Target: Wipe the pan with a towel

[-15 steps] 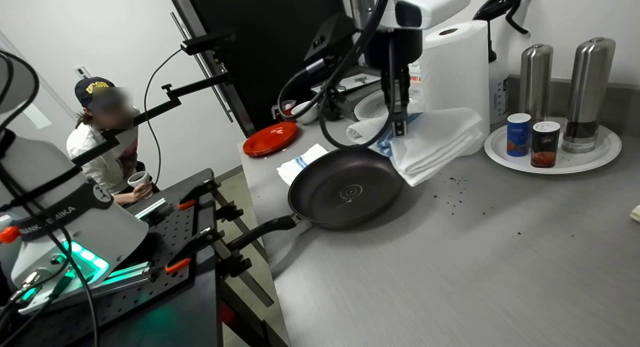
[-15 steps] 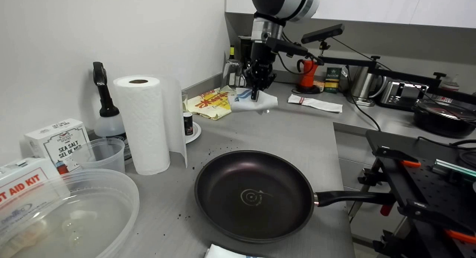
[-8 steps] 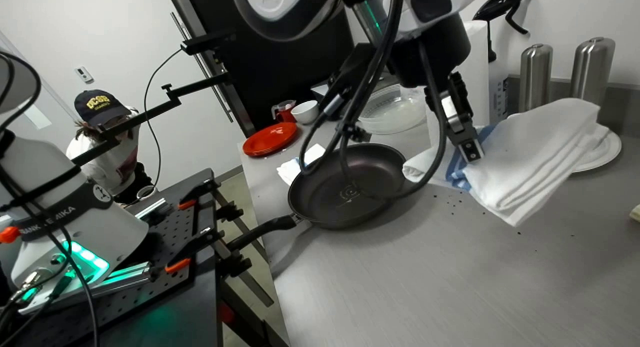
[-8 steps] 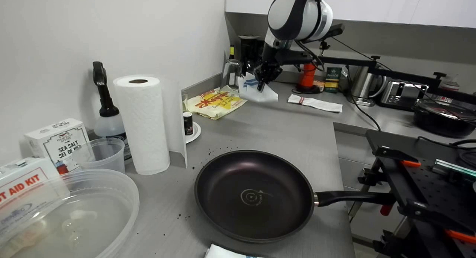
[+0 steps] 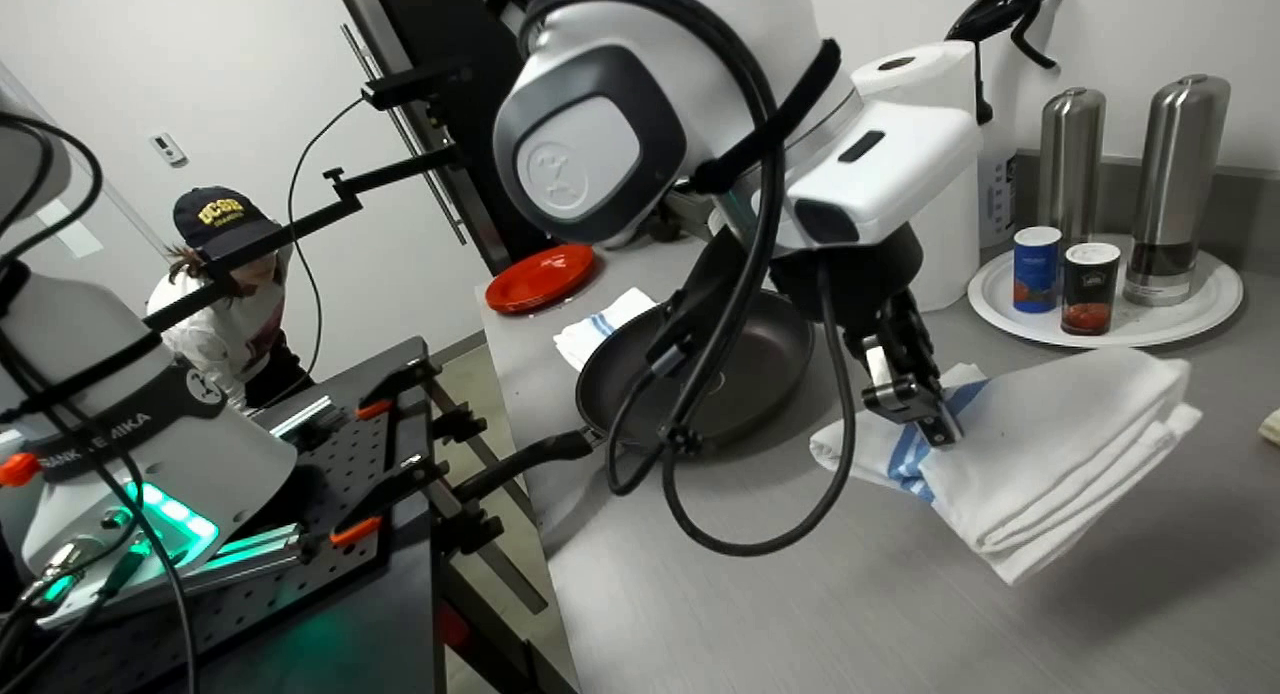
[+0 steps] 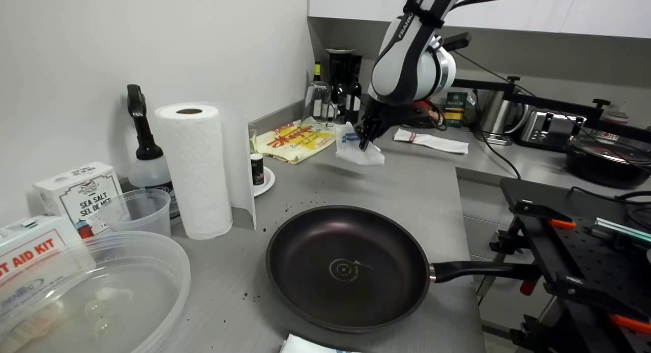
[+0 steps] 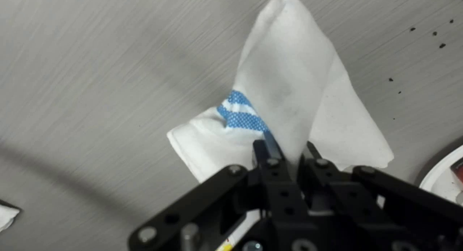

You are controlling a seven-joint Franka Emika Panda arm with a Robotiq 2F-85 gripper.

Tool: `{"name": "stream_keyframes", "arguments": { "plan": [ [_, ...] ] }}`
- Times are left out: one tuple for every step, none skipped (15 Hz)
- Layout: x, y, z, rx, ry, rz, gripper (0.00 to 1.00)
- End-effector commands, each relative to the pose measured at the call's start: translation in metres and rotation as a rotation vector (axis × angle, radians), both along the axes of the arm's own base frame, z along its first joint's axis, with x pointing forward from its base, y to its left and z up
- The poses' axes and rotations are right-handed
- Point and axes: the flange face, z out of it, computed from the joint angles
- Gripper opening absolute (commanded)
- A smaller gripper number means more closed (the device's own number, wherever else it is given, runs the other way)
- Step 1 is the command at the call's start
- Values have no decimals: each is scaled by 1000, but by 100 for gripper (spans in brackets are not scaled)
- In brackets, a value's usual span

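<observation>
The black pan (image 5: 770, 369) sits upright on the grey counter, its handle over the edge. It also shows whole and bare inside in an exterior view (image 6: 351, 292). The towel (image 5: 1060, 444), white with blue stripes, hangs folded from my gripper (image 5: 938, 429). It is held above the counter, apart from the pan; its shadow shows below. In the wrist view my gripper (image 7: 285, 151) is shut on the towel (image 7: 289, 70), pinching a fold near the stripes. The gripper (image 6: 363, 143) and the towel (image 6: 348, 152) stand beyond the pan (image 6: 285, 236) in an exterior view.
A second white cloth with blue stripes (image 5: 600, 329) lies beside the pan. A paper-towel roll (image 6: 193, 175) stands by the wall. A white plate (image 5: 1200, 309) holds shakers and mills. A red-striped cloth (image 6: 432, 142) lies farther back. Dark crumbs (image 7: 434, 33) dot the counter.
My gripper has carried the towel away from the pan's side, farther along the counter, then lowered it. The towel stays gripped throughout. The pan has not moved.
</observation>
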Motion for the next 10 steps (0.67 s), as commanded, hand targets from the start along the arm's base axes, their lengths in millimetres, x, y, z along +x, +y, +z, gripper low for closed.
{"name": "stream_keyframes", "arguments": {
  "plan": [
    [6, 3, -25, -19, -10, -36, 3],
    [5, 2, -33, -20, 0, -45, 3],
    [4, 2, -40, -21, 12, -54, 3],
    [4, 1, -46, -20, 23, -61, 3],
    [3, 1, -52, -21, 31, -66, 3],
    [3, 1, -58, -21, 38, -71, 3],
    [3, 0, -62, -22, 44, -74, 3],
    [3, 0, -66, -21, 49, -77, 3],
    [3, 0, -69, -22, 52, -79, 3],
    [3, 0, -71, -17, 56, -82, 3]
  ]
}}
